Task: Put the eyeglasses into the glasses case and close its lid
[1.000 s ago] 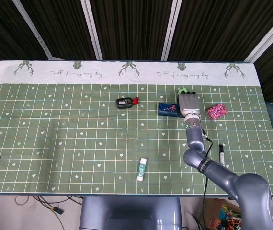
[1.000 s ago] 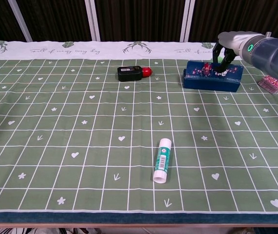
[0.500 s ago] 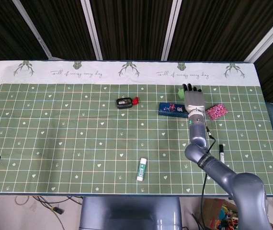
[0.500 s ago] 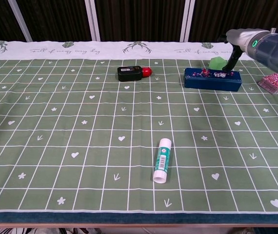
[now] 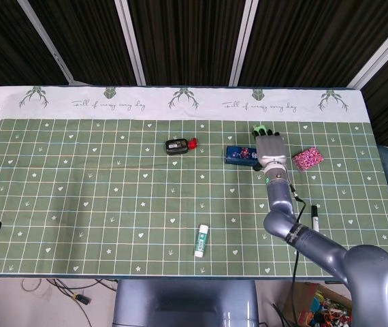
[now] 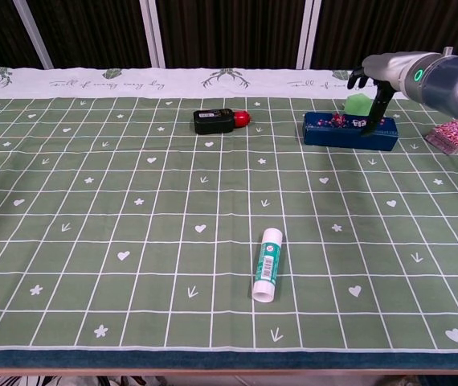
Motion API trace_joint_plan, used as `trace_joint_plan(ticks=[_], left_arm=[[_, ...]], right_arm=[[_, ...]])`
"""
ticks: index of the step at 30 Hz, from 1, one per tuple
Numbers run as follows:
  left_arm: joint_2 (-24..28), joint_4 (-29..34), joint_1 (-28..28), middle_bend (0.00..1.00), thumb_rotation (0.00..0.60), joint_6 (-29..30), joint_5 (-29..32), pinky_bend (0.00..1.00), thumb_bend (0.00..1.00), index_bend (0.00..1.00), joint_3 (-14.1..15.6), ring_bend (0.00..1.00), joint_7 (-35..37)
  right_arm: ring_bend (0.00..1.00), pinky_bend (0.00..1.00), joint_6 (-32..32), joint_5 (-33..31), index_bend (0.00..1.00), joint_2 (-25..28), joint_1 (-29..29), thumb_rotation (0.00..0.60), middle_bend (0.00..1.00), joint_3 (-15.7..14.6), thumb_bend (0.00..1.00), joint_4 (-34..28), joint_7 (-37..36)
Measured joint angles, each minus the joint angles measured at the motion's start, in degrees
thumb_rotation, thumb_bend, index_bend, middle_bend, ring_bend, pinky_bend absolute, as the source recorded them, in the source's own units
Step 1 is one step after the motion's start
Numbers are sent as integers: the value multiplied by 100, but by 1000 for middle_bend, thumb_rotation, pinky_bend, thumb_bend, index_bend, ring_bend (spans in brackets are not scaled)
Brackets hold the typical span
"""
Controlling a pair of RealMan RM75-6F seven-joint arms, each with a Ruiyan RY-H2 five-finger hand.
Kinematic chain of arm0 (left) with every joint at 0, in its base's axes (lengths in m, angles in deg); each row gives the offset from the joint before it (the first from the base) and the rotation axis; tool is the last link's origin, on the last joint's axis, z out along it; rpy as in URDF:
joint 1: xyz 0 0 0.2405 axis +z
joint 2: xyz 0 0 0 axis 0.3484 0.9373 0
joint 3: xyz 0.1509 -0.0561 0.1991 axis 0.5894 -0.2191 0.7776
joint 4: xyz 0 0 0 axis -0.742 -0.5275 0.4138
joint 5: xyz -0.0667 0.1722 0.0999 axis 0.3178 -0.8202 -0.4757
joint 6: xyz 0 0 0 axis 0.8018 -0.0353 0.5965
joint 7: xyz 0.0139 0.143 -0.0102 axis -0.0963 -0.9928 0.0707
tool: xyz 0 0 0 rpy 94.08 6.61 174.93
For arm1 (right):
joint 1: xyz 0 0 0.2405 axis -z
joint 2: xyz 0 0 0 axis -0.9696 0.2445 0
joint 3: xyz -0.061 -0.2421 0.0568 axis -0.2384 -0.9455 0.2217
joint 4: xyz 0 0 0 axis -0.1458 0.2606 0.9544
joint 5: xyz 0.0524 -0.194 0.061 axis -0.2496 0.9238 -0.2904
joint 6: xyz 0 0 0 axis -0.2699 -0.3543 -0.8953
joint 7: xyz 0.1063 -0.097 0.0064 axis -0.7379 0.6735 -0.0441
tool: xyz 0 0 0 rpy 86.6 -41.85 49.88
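From the head view, the right hand [image 5: 270, 147] sits over the right end of the blue glasses case [image 5: 242, 156], fingers pointing away toward the far edge; whether it grips anything I cannot tell from here. A black device with a red tip [image 5: 178, 145] lies left of the case, a pink patterned pouch [image 5: 308, 158] to its right, a marker [image 5: 314, 219] nearer the front, and a glue stick [image 5: 201, 240] by the front edge.

In the chest view, the right hand [image 6: 371, 80] reaches down with dark fingers [image 6: 376, 110] touching the case [image 6: 349, 132] lid (closed, it seems), holding nothing. The eyeglasses cannot be seen. The left hand is out of sight here, but its fingers show at the left edge of the head view.
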Motion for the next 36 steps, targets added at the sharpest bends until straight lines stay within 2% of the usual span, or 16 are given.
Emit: trace_joint_plan(ticks=[4,7,17,28,36], left_arm=[[2,-1,1,0,600,5,0,0,274,186,-4,0,12],[5,-7,-1,0,600,-6,14,0,274,186,-9,0,30],[12,-8,-6,0,600,-19,20,0,274,186,-11,0,44],[16,-7,-8,0,600,-35,31,0,274,188,-9,0,45],[20,-5,-9,0,600,-43,39,0,274,188,-9,0,53]], right_arm=[[154,183,-72,-434,262,71,-70,600,224,-60,205,-165,312],[169,183,-112,-639,308,34,-146,600,266,-82,251,-127,383],[170,183,-15,-615,324,-273,-246,600,265,-133,291,438,246],[169,183,270,-696,298,-514,-326,600,260,-99,314,1031,161],[200,183,420,-697,364,-683,-380,600,335,-48,377,1363,94]])
